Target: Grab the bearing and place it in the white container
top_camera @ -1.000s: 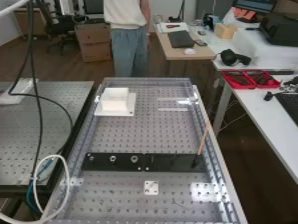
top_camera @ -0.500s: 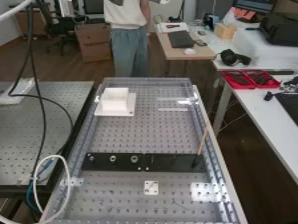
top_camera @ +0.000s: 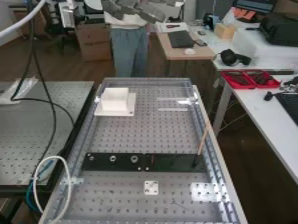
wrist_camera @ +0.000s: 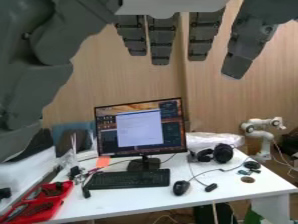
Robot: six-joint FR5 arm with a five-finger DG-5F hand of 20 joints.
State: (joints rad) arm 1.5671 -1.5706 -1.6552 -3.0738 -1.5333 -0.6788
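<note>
Black strip [top_camera: 124,167] holds small rings [top_camera: 113,159], likely the bearing [top_camera: 134,159] among them, presumably lined up for repeatable picking; hand [wrist_camera: 161,37] empty, fingers straight and spread, well off the container [top_camera: 115,100].

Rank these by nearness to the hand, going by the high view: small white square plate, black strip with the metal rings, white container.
From the hand at the view's top edge:
1. White container, far end, left side.
2. Black strip, lying across the bench.
3. Small white square plate, just nearer the camera than the strip.
</note>
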